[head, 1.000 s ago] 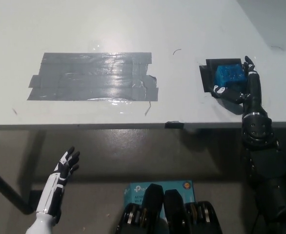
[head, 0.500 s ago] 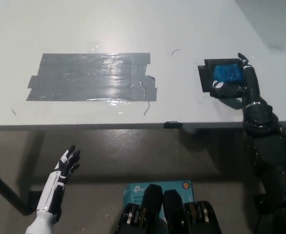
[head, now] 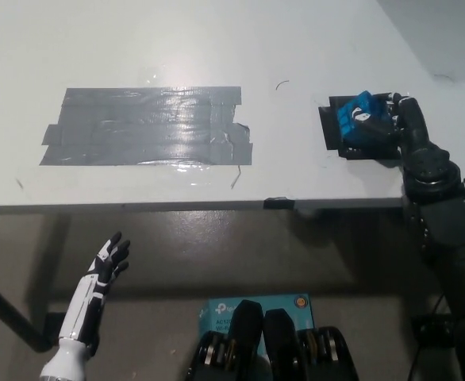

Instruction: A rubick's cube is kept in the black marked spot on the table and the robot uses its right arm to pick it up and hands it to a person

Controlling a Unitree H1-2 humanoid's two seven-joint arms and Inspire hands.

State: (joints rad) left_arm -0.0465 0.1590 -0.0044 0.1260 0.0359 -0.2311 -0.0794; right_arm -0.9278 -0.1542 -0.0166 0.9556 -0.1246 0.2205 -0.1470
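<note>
The Rubik's cube (head: 356, 117), showing blue faces, sits tilted over the black marked spot (head: 332, 132) near the table's right front edge. My black right hand (head: 391, 121) is closed around the cube from its right side, fingers wrapped over its top and front. My white left hand (head: 105, 266) rests open below the table edge at the lower left, far from the cube.
A large grey tape patch (head: 149, 125) covers the middle left of the white table (head: 217, 48). The table's front edge runs across the picture's middle. A blue box (head: 217, 308) lies on the floor under the table.
My right hand has gone from fingers spread around the cube to closed on it. The cube now sits tilted and shifted slightly left on the black spot. The camera has shifted a little.
</note>
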